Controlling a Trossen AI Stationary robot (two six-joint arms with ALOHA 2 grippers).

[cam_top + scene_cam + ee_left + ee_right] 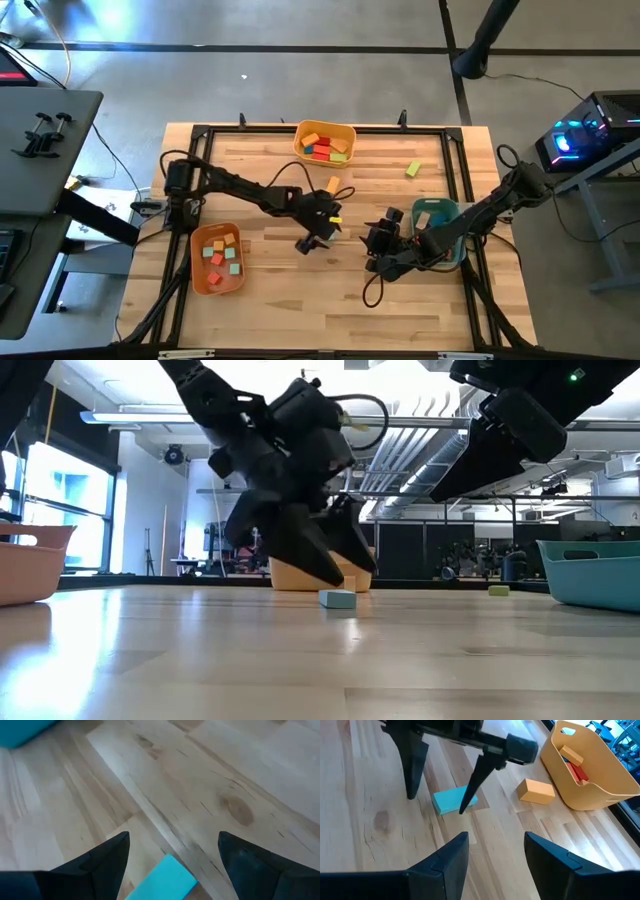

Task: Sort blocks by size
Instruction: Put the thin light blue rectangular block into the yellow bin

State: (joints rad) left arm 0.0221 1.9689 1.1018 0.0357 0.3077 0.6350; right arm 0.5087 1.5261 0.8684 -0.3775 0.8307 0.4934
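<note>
While the teal block (454,801) lies flat on the counter (300,300) near its middle, the left gripper (440,795) stands over it, fingers (97,862) spread wide to either side and gripping nothing. Just beyond sits an orange block (536,790), then the yellow bin (590,775) of red and orange blocks. A green block (413,169) lies well apart. The right gripper (492,852) hovers close by with fingers parted and empty, beside the teal bin (437,212). The orange bin (216,258) sits on the left side.
</note>
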